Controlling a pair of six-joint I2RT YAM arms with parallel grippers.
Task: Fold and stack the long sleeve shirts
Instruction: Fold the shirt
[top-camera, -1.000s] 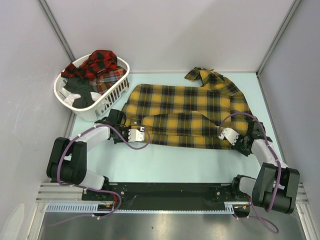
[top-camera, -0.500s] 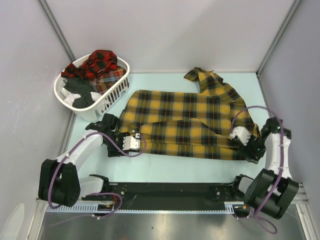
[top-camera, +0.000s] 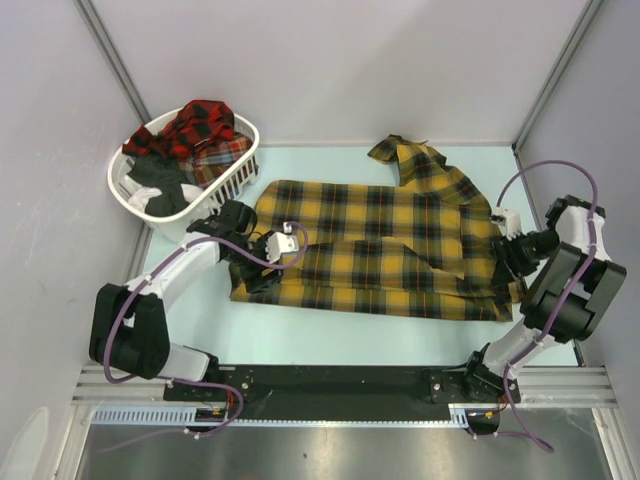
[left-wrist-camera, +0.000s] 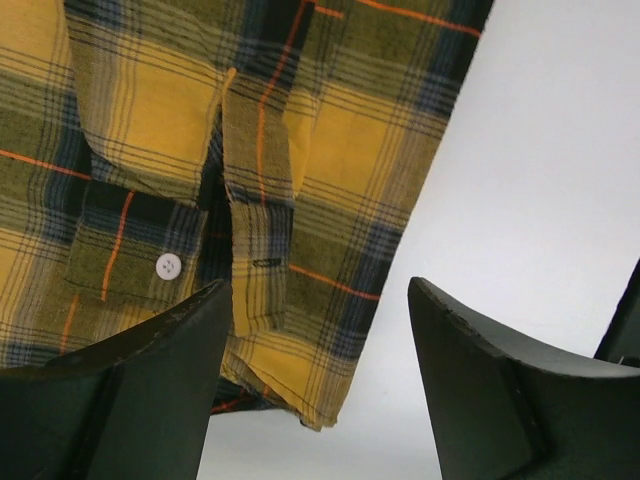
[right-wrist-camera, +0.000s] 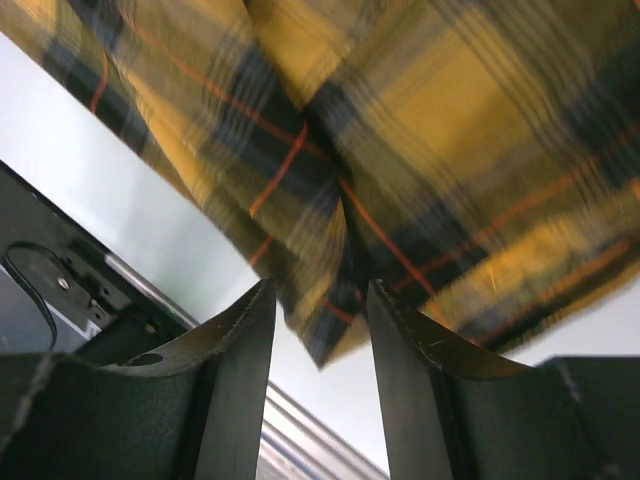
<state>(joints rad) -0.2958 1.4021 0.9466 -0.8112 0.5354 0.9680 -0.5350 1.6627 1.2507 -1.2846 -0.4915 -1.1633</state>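
- The pale-green desk (top-camera: 330, 322) shows bare between the near edge and the shirt.
- The mustard-yellow shirt (top-camera: 385, 212) lies flat mid-desk, where it was half a second ago. Its long side edge runs along the near side, one sleeve points to the far right corner, and the other is folded across the body.
- The left gripper (top-camera: 290, 236) has risen from the shirt's near left corner and is still over the left part of the cloth.
- In the left wrist view the left gripper (left-wrist-camera: 320, 375) is released. Its dark fingers are wide apart and hold nothing. Beyond them lies woven flannel (left-wrist-camera: 150, 120) with black checks and thin red lines, and a cuff with a white button (left-wrist-camera: 168, 265).
- The right arm has swung to the right edge. The right gripper (top-camera: 503, 222) has moved from the near right corner to farther along the shirt's right side.
- Its wrist view is blurred. The right gripper (right-wrist-camera: 322, 300) has its fingers a narrow gap apart, unclenched, and the shirt's edge (right-wrist-camera: 450, 110) shows through the gap.
- At the far left corner a white slotted plastic basket (top-camera: 240, 172) holds crumpled red-and-black shirts (top-camera: 200, 125), unmoved.
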